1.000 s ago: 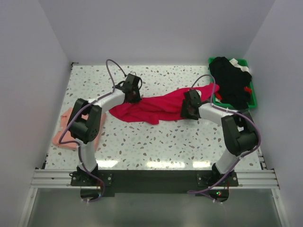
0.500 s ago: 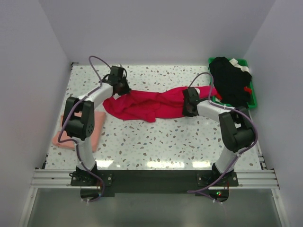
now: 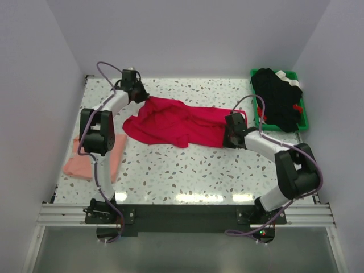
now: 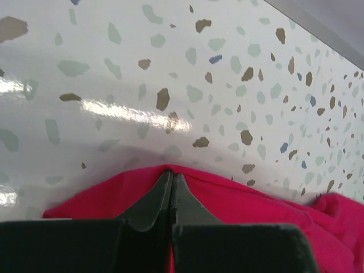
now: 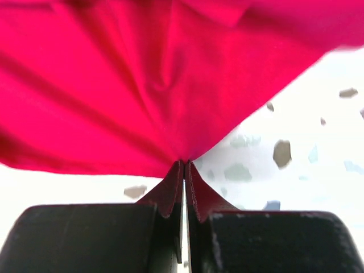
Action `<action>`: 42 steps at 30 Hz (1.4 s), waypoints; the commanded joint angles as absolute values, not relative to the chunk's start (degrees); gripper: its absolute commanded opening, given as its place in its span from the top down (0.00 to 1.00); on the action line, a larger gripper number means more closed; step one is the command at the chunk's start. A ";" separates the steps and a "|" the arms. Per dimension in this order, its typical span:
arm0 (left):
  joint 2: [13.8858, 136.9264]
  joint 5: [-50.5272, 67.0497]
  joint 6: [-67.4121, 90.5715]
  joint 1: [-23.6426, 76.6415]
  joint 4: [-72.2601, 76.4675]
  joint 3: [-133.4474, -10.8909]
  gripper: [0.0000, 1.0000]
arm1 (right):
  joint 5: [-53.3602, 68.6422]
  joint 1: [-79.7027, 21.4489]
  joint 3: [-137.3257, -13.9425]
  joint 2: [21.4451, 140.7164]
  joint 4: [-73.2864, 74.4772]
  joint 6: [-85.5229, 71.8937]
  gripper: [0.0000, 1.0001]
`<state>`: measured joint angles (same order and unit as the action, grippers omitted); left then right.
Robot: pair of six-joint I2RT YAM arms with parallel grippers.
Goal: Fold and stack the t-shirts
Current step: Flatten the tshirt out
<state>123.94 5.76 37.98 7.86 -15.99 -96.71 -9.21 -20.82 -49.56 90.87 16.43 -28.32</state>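
A crimson-red t-shirt (image 3: pixel 179 124) lies stretched across the middle of the speckled table between both arms. My left gripper (image 3: pixel 140 95) at the back left is shut on its left edge; in the left wrist view the closed fingertips (image 4: pixel 172 181) pinch the red t-shirt (image 4: pixel 239 202). My right gripper (image 3: pixel 230 135) is shut on the shirt's right end; the right wrist view shows the red t-shirt (image 5: pixel 142 85) fanning out in folds from my gripper (image 5: pixel 184 165). A salmon-pink t-shirt (image 3: pixel 85 161) lies folded at the left edge, partly hidden by the left arm.
A green bin (image 3: pixel 300 116) with dark clothes (image 3: pixel 277 96) piled in it sits at the back right corner. White walls close in the table on three sides. Both arm bases stand on the black rail (image 3: pixel 182 216) at the near edge.
The left gripper has pulled the shirt's left edge back and to the left. The right gripper shut on the right end.
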 commanded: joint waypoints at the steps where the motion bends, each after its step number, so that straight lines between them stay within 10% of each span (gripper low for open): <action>1: 126.03 7.21 38.50 5.36 -11.78 -102.38 1.00 | -8.35 -20.65 -46.59 84.47 17.58 -29.26 1.00; 7: 131.57 11.95 37.00 4.04 -11.34 -110.37 0.98 | -8.17 -20.74 -43.42 78.49 19.33 -29.62 1.00; 18: 130.97 16.87 38.32 2.20 -12.13 -113.48 0.44 | -6.94 -20.92 -38.93 68.21 22.67 -30.94 0.95; 25: 110.86 13.02 45.52 3.25 -5.02 -83.92 0.46 | -7.29 -20.92 -44.82 68.99 22.24 -31.11 0.62; 32: 86.68 -2.28 52.20 6.50 -6.06 -56.98 0.64 | -4.92 -21.09 -50.89 75.76 19.78 -30.76 0.59; 42: 68.38 -9.66 56.07 6.33 -13.26 -34.47 0.64 | -2.81 -21.36 -52.91 79.36 18.54 -29.97 0.58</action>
<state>71.29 -4.71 54.08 6.74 -11.77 -36.91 -4.19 -20.99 -50.02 79.46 20.53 -30.61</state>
